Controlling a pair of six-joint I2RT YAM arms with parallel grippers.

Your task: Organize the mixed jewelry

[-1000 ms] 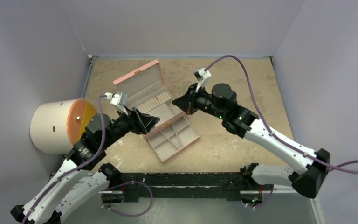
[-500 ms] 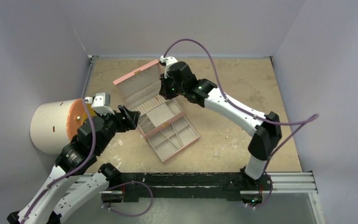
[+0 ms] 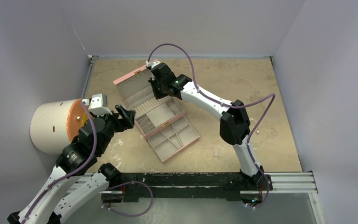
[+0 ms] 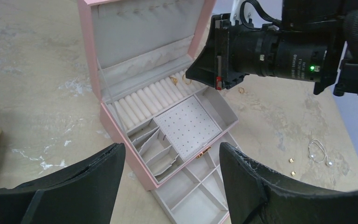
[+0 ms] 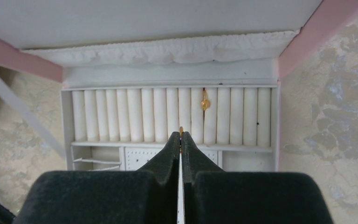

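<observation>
Both arms (image 3: 81, 149) pair white shells with black joints, a purple cable (image 3: 170, 45) loops to each white wrist camera (image 3: 98, 103), a green light (image 4: 312, 68) glows behind the right tool (image 5: 181, 136), whose matte black fingers (image 5: 165, 156) taper thin.

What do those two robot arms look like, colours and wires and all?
The left arm and right arm have white links and chunky black joints. A purple cable loops along each; a green light glows on the right. The left tool and right tool have black wedge fingers.

fingers (image 5: 165, 156) pinching gold piece (image 5: 181, 129), perhaps a ring, over rolls (image 5: 135, 114)
</observation>
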